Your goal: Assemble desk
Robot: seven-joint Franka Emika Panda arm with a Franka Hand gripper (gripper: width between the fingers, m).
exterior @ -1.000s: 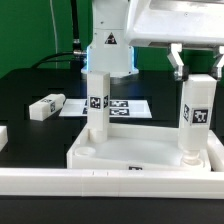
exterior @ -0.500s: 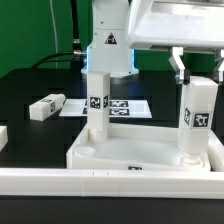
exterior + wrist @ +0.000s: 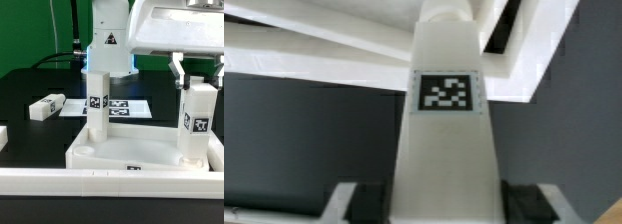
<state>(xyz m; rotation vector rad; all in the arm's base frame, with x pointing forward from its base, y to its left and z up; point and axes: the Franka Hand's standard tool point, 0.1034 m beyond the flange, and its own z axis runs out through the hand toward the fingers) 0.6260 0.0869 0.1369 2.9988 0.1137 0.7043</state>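
The desk top [image 3: 140, 152] lies near the front, a white rimmed tray. One leg [image 3: 97, 105] stands upright in its corner on the exterior view's left. At the corner on the exterior view's right, my gripper [image 3: 197, 78] is shut on the upper end of a second tagged leg [image 3: 196, 122], whose foot sits in that socket. In the wrist view this leg [image 3: 446, 120] runs down between my dark fingers [image 3: 359, 203] to the desk top [image 3: 313, 55]; the gripper [image 3: 446, 205] clamps both its sides.
A loose leg [image 3: 45, 106] lies on the black table at the exterior view's left, and another white piece [image 3: 3, 135] shows at the edge. The marker board [image 3: 128, 106] lies behind the tray. A white rail [image 3: 100, 182] crosses the front. The arm's base [image 3: 106, 45] stands at the back.
The held leg has sunk a little and turned slightly with the gripper; its tag now sits lower. Everything else is unmoved.
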